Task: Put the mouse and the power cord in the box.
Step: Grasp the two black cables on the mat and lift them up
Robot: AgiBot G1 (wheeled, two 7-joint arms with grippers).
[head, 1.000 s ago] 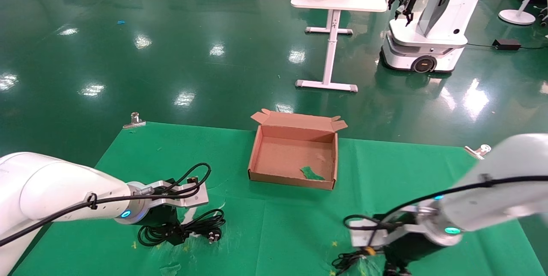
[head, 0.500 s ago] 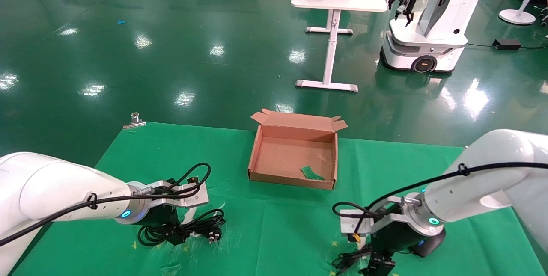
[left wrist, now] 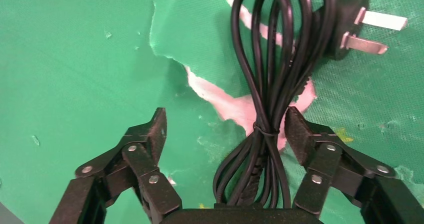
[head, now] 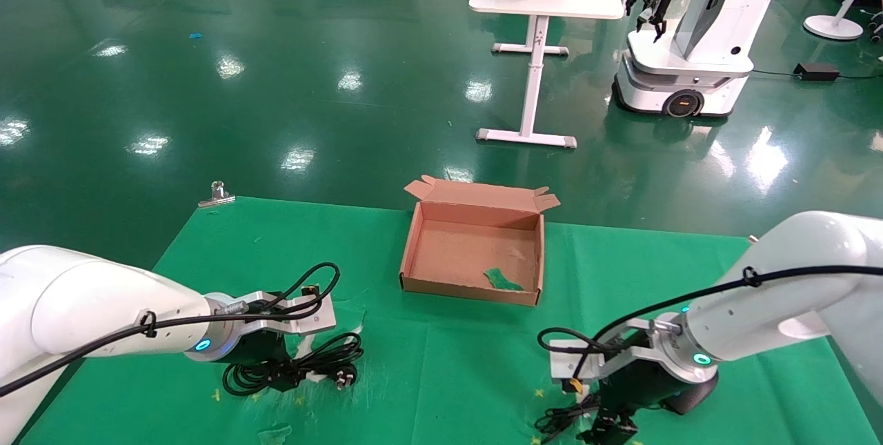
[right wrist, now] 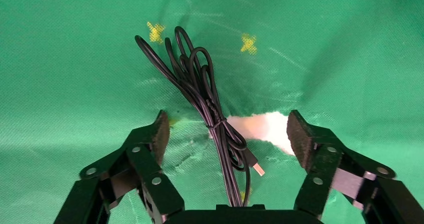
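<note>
power cord (left wrist: pixel 270 79) lengthwise between claw (left wrist: pixel 222 129) pads

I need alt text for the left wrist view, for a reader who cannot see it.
The open left gripper straddles the tied middle of the power cord, a bundle of black loops lying on torn green cloth. The cord's pronged plug lies beyond the fingertips, and nothing is gripped yet.

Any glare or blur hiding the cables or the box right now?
Head view: ceiling-light glare stays on the floor; the box is evenly lit. Left wrist view: the power cord is sharp. Right wrist view: the mouse wire is sharp, faintly shadowed.
</note>
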